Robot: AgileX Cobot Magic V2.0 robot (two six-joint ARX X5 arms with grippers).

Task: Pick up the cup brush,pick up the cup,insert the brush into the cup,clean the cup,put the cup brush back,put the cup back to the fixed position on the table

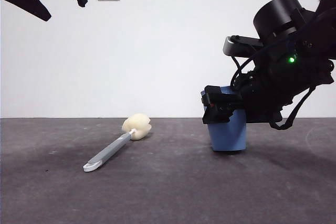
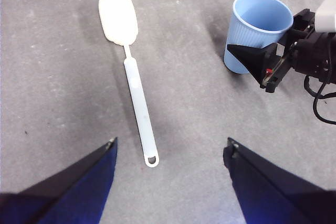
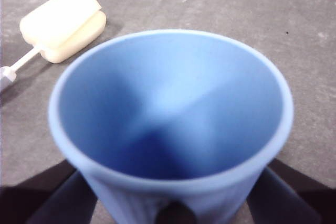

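Cup brush, grey handle w/ cream sponge, is lying free; your left gripper is hovering wide open, empty. Right gripper is flanking the ribbed light blue cup, grip can't tell.

Right gripper covers upper part of cup in front view. Right wrist view: cup's base cut off, near rim blurred, most of cup brush handle out of frame.

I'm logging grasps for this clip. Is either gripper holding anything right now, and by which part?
The right gripper straddles the cup at its upper wall; a firm hold cannot be told. The left gripper, open, holds nothing.
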